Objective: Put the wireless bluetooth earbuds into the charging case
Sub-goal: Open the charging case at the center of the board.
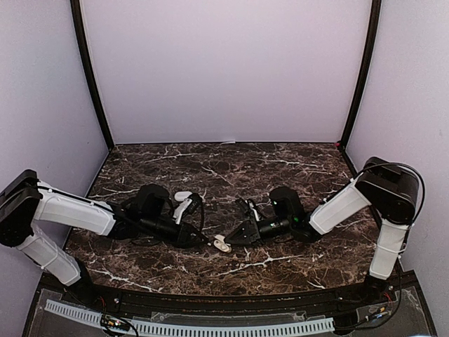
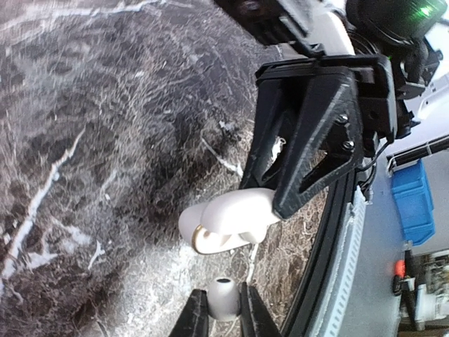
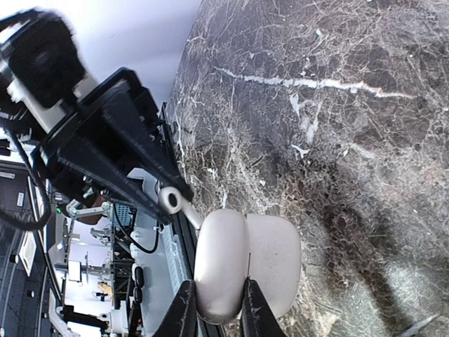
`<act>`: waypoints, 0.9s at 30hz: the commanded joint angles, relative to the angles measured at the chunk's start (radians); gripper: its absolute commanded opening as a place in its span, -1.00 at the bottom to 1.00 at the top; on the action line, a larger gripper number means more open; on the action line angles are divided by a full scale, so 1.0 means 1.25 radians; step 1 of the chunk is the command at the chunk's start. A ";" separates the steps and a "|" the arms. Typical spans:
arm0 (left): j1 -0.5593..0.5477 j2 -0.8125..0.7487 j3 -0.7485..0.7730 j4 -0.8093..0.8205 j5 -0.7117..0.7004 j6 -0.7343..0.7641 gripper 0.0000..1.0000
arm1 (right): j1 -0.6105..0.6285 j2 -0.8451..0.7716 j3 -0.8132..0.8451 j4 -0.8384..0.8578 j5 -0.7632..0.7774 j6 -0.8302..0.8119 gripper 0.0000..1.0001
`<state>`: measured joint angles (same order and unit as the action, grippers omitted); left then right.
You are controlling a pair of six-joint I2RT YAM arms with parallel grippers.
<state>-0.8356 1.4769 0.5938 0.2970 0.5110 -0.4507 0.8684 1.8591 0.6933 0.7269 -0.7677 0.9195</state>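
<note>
A small white earbud [image 2: 223, 300] with a dark hole at its tip sits pinched in my left gripper [image 2: 223, 292], which is shut on it. Just ahead of it lies the cream charging case [image 2: 226, 221], lid open, with a gold rim showing. My right gripper [image 3: 217, 284] is shut on one half of that case [image 3: 221, 263]; the other half [image 3: 277, 263] is held up clear of the marble. In the top view both grippers, left [image 1: 205, 241] and right [image 1: 233, 239], meet tip to tip at the case [image 1: 222, 243] near the table's front middle.
The dark marble table [image 1: 231, 172] is enclosed by pale lavender walls with black corner posts. A black rail [image 1: 231, 303] runs along the front edge. A blue bin [image 2: 414, 200] sits beyond the table's edge.
</note>
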 commanded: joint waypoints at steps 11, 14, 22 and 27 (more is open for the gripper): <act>-0.079 -0.192 -0.064 0.026 -0.172 0.288 -0.71 | -0.015 0.029 -0.031 0.174 -0.074 0.144 -0.76; -0.080 -0.199 -0.059 0.019 -0.170 0.347 -0.71 | -0.014 0.028 -0.032 0.176 -0.076 0.150 -0.76; -0.084 -0.198 -0.072 0.049 -0.117 0.435 -0.69 | -0.015 0.036 -0.030 0.184 -0.081 0.162 -0.76; -0.124 -0.190 -0.070 0.056 -0.138 0.499 -0.71 | -0.016 0.041 -0.030 0.194 -0.089 0.169 -0.76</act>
<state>-0.9543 1.2469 0.5171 0.3374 0.3355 0.0761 0.8562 1.8980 0.6601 0.9051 -0.8543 1.1187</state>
